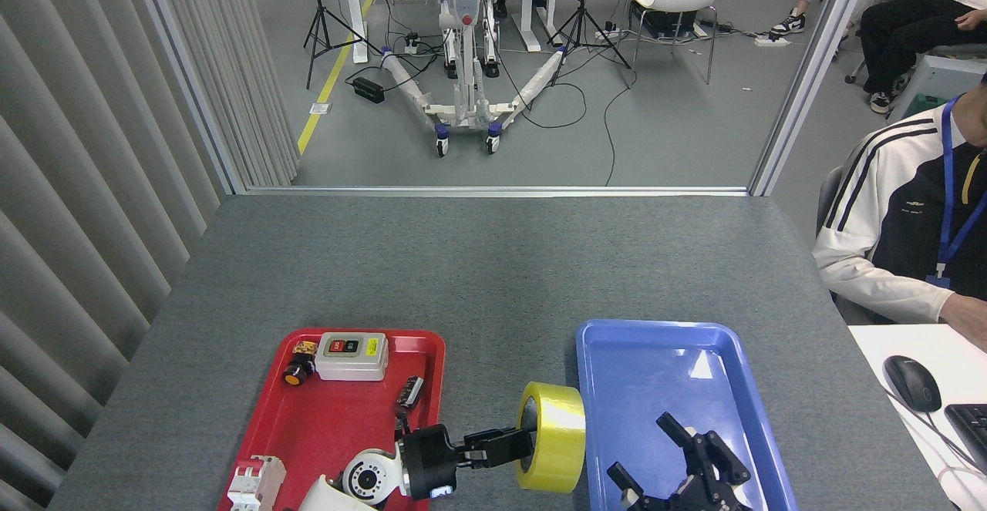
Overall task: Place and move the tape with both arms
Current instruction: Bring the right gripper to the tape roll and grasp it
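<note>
The yellow tape (557, 437) is held on edge in the air between the red tray (324, 426) and the blue tray (655, 357), close to the blue tray's left rim. My left gripper (520, 445) reaches in from the lower left, shut on the roll with its fingers through the core. At the bottom of the view my right gripper (667, 457) stands open over the blue tray, its black fingers spread, just right of the tape and apart from it.
The red tray holds a grey switch box (352, 355), an orange push button (293, 376), a small black part (411, 391) and a white breaker (254, 482). A person in a black and white jacket (902, 218) sits at the right by a mouse (911, 382).
</note>
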